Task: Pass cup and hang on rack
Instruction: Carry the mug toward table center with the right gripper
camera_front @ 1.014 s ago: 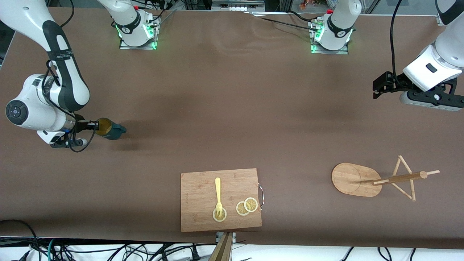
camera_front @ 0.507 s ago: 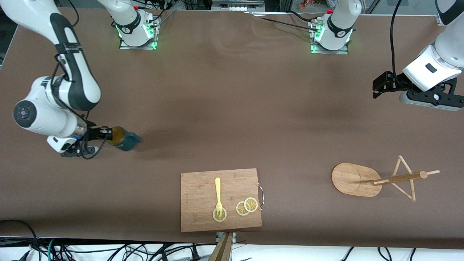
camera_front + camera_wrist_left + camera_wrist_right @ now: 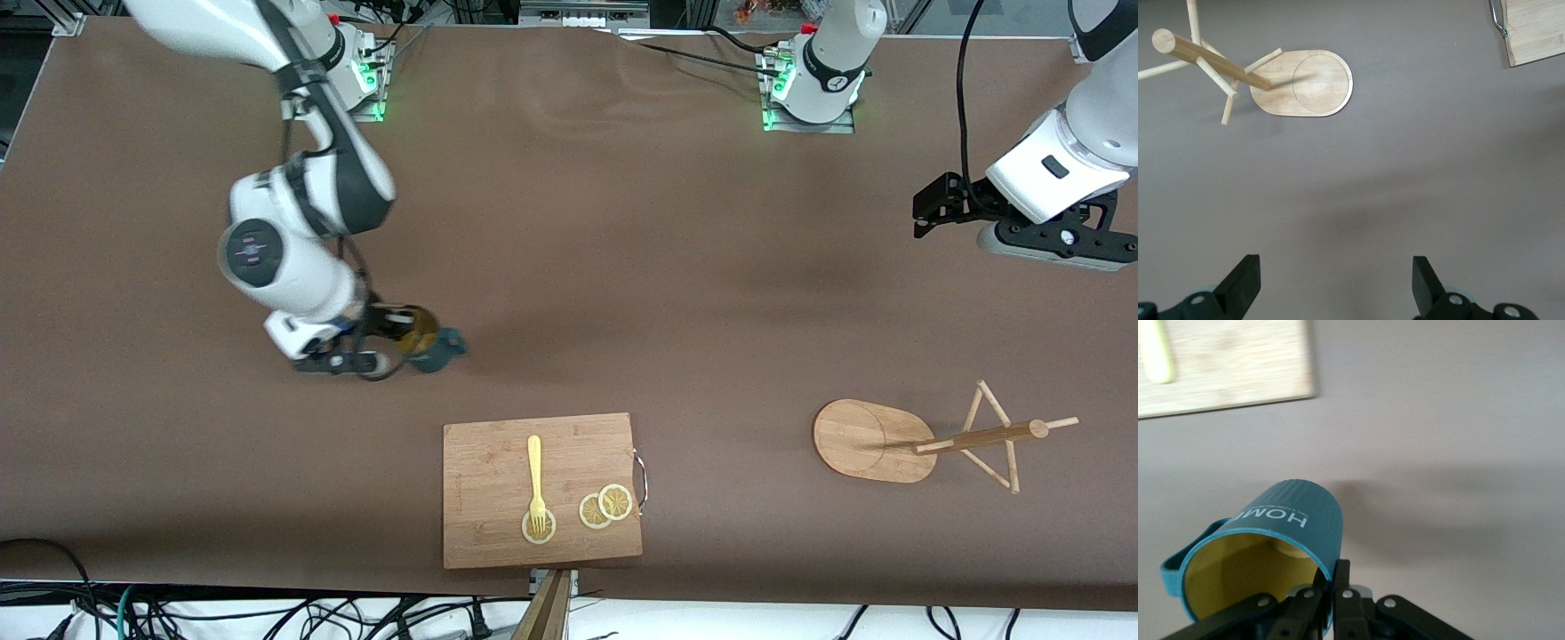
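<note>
The cup, dark teal with a yellow inside, hangs tilted on its side over the bare table, above the cutting board's end nearest the right arm. My right gripper is shut on its rim; in the right wrist view one finger sits inside the cup and one outside, at the right gripper. The rack stands near the left arm's end, its post carrying thin pegs. My left gripper waits open and holds nothing, high over the table, with the rack below the left gripper.
A wooden cutting board lies near the front edge with a yellow fork and lemon slices on it. Its corner shows in the left wrist view and its edge in the right wrist view.
The right arm has swung the cup from the right arm's end of the table toward the middle. The left arm has stayed where it was.
</note>
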Tool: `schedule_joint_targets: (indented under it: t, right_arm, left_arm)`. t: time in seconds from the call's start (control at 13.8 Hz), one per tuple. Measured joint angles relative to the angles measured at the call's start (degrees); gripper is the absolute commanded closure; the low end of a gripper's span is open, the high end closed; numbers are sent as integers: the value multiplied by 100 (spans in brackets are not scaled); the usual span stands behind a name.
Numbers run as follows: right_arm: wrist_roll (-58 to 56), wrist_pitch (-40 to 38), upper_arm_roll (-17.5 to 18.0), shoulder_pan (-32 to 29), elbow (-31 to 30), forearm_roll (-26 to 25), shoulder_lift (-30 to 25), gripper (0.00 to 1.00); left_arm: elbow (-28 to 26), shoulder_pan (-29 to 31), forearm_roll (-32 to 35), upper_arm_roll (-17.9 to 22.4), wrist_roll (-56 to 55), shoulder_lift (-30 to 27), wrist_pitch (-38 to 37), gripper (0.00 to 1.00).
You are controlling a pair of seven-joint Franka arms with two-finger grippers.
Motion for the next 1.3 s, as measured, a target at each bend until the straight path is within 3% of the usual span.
schedule_joint_targets:
  t: [0.29, 0.58, 1.3]
  right_arm:
    - [1598, -9, -1, 1124, 775, 1, 697, 100]
    - [1820, -12, -3, 1763, 1484, 1, 1288, 100]
    - [2747, -32, -10, 2779, 1983, 1, 1796, 100]
  left_arm:
    - [0, 0, -19, 3, 0, 0, -8, 0]
    - [0, 0, -19, 4, 0, 0, -10, 0]
    - [3, -3, -45, -15, 0, -1, -148, 0]
